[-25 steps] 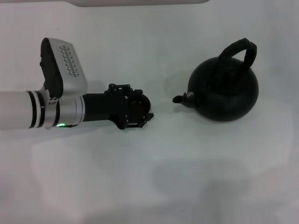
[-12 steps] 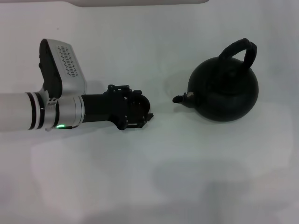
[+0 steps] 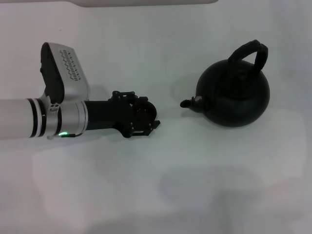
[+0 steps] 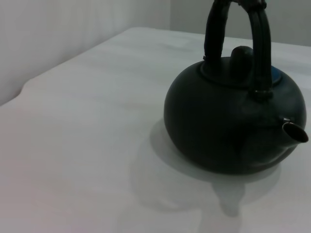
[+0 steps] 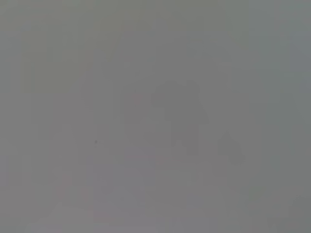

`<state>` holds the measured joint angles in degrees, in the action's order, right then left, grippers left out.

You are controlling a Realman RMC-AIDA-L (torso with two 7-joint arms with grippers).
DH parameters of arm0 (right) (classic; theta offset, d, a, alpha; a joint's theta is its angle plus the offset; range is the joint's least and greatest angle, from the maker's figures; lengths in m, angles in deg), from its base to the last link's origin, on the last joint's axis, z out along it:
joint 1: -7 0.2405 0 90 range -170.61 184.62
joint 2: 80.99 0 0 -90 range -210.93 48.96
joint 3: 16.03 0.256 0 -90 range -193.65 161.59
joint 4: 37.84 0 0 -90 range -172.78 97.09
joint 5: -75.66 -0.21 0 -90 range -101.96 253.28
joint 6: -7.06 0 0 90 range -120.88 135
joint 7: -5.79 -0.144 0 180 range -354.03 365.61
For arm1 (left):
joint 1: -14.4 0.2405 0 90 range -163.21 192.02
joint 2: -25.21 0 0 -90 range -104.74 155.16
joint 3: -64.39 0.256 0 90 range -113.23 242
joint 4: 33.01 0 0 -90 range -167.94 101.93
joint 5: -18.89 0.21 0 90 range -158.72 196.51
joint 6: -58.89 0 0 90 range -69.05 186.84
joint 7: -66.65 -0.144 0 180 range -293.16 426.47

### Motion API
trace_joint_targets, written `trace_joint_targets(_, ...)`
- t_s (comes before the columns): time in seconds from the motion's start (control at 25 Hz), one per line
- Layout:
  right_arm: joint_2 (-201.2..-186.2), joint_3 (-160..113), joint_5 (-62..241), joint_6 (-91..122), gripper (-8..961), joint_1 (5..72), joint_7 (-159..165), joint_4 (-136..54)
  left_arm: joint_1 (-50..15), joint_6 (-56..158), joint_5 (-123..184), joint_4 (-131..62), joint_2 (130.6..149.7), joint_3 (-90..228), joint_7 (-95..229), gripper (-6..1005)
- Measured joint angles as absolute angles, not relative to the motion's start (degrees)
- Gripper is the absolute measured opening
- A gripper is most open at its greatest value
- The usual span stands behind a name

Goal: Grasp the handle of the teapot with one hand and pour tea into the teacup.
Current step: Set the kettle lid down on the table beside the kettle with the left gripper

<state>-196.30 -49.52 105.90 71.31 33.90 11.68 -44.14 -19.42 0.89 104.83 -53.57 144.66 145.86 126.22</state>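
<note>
The black teapot (image 3: 235,96) stands upright at the right of the white table, its arched handle (image 3: 252,50) rising over it and its short spout (image 3: 187,103) pointing left. In the left wrist view the teapot (image 4: 228,126) and its handle (image 4: 261,43) fill the right half of the frame, with nothing touching them. The tiny dark teacup (image 3: 145,110) sits low on the table a short way left of the spout. My left gripper (image 3: 147,113) reaches in from the left, one finger on either side of the cup, shut on it. My right gripper is out of view.
The white table (image 3: 161,185) stretches around both objects, with a pale edge strip (image 3: 146,2) along the far side. The left arm's silver forearm and camera housing (image 3: 66,73) lie over the table's left part. The right wrist view holds only a plain grey surface (image 5: 155,116).
The left forearm has barely moved. The teacup, the gripper around it and the teapot stay where they were.
</note>
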Motion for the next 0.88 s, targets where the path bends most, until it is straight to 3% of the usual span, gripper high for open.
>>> trace_joint_targets(0.28, -196.29, -49.52, 105.87, 72.17, 842, 33.69, 11.68, -43.9, -18.61, 0.77, 104.83, -54.03, 144.65, 145.86, 126.43, 718)
trace_joint_targets(0.72, -196.29, -49.52, 105.71, 72.31, 842, 33.37, 11.68, -43.84, -18.48, 0.53, 104.79, -54.16, 144.56, 145.86, 126.98, 882)
trace_joint_targets(0.88, -196.29, -49.51, 105.71, 72.31, 843, 33.37, 11.68, -43.82, -18.0, -0.29, 104.77, -55.22, 144.56, 145.86, 127.45, 882)
